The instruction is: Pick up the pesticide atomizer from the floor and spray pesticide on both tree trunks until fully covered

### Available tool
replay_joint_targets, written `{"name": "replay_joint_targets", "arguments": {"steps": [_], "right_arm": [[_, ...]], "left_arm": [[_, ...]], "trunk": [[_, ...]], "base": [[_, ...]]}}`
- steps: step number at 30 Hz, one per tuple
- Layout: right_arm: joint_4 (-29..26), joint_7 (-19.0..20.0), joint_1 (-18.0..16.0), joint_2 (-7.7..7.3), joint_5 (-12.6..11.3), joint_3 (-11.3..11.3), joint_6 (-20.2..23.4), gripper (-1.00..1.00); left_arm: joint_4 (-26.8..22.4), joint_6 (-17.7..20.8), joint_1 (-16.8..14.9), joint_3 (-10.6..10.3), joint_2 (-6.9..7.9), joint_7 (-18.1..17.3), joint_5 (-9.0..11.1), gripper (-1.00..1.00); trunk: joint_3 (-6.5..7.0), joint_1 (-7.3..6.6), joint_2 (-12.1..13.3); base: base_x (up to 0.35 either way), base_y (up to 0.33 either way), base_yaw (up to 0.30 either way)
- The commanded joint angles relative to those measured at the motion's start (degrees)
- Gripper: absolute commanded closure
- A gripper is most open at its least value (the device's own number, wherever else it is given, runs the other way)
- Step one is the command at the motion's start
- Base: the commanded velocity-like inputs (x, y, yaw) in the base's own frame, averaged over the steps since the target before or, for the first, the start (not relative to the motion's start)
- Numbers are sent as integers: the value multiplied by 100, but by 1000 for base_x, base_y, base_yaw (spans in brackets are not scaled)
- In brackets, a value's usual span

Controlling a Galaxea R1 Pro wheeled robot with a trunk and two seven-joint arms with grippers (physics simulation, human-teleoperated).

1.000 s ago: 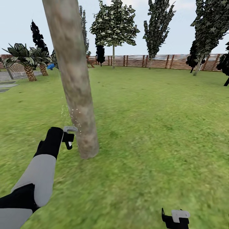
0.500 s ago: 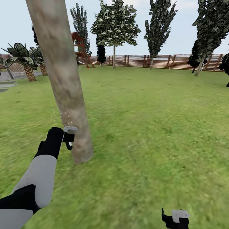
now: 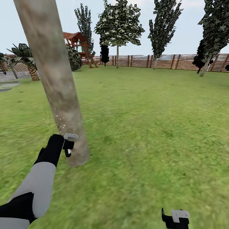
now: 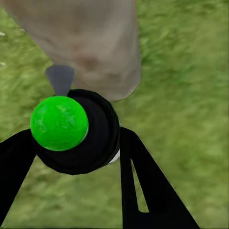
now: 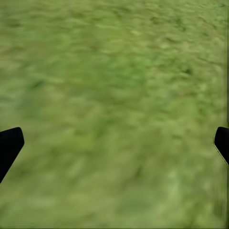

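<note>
Pesticide atomizer [image 4: 71,131]: black rounded body, bright green ball top, grey nozzle toward tree trunk [image 3: 54,76]; contents not visible. Clamped between black fingers [image 4: 143,186] of left hand [image 3: 67,144], low beside trunk base. Whitish pesticide specks [image 3: 58,122] on pale mottled trunk just above hand. Trunk leans, rises from grass lawn [image 3: 143,127]. Right hand [image 5: 114,143] spread wide over grass, holding nothing. Wooden fence [image 3: 168,61] and red play structure [image 3: 78,44] far back.

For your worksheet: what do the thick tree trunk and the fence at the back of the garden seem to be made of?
Tree trunk: looks like smooth bark, matt, mottled grey-beige, though the render leaves it open. Fence: apparently wood, brown horizontal slats between upright posts, no shine.
</note>
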Motion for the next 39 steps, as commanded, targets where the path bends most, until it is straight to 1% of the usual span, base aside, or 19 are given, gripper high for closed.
{"name": "replay_joint_targets", "arguments": {"steps": [1,2,3,6,9,11,12,14,15,17,19,21,24,26,28,30,33,35,39], "right_arm": [[0,0,0,0,2,0,0,-100],[0,0,0,0,0,0,0,-100],[0,0,0,0,-1,0,0,-100],[3,0,0,0,-5,0,0,-100],[5,0,0,0,-3,0,0,-100],[1,0,0,0,0,0,0,-100],[0,0,0,0,-3,0,0,-100],[0,0,0,0,-3,0,0,-100],[0,0,0,0,-3,0,0,-100],[0,0,0,0,-2,0,0,-100],[0,0,0,0,-4,0,0,-100],[0,0,0,0,-4,0,0,-100],[0,0,0,0,-5,0,0,-100],[0,0,0,0,-5,0,0,-100],[0,0,0,0,-5,0,0,-100],[2,0,0,0,-6,0,0,-100],[4,0,0,0,-3,0,0,-100],[7,0,0,0,1,0,0,-100],[8,0,0,0,3,0,0,-100]], "left_arm": [[2,12,41,8,289,-4,68,100],[-3,13,117,10,473,-4,79,100],[-5,11,167,11,543,-4,77,100],[-1,-56,340,6,587,-4,84,100],[14,-330,417,-4,433,3,108,100],[18,-388,442,1,142,4,89,100],[16,-400,505,0,79,6,88,100],[12,-420,586,17,71,11,79,100],[12,-431,615,80,114,8,77,100],[15,-468,663,403,372,5,72,100],[138,-669,688,536,574,5,82,100],[633,-1029,728,564,624,21,52,100],[916,-1146,736,563,471,181,77,100],[944,-1171,739,565,179,344,84,100],[907,-1187,738,583,49,495,88,100],[895,-1192,738,595,38,548,89,100],[949,-1245,773,597,117,580,82,100],[968,-1466,814,589,115,610,74,100],[1169,-1702,834,609,66,933,101,100]], "trunk": [[0,0,0],[0,0,0],[0,0,0],[0,0,0],[0,0,0],[0,0,0],[0,0,0],[0,0,0],[0,0,0],[0,0,0],[0,0,0],[0,0,0],[0,0,0],[0,0,0],[0,0,0],[0,0,0],[0,0,0],[0,0,0],[0,0,0]], "base": [[93,-246,0],[93,-246,0],[93,-246,0],[95,-235,0],[31,-60,0],[6,-12,0],[2,-3,0],[1,-1,0],[0,0,0],[0,0,0],[0,0,37],[0,0,195],[0,0,263],[0,0,276],[0,0,278],[0,0,256],[56,0,50],[245,0,11],[326,0,1]]}}
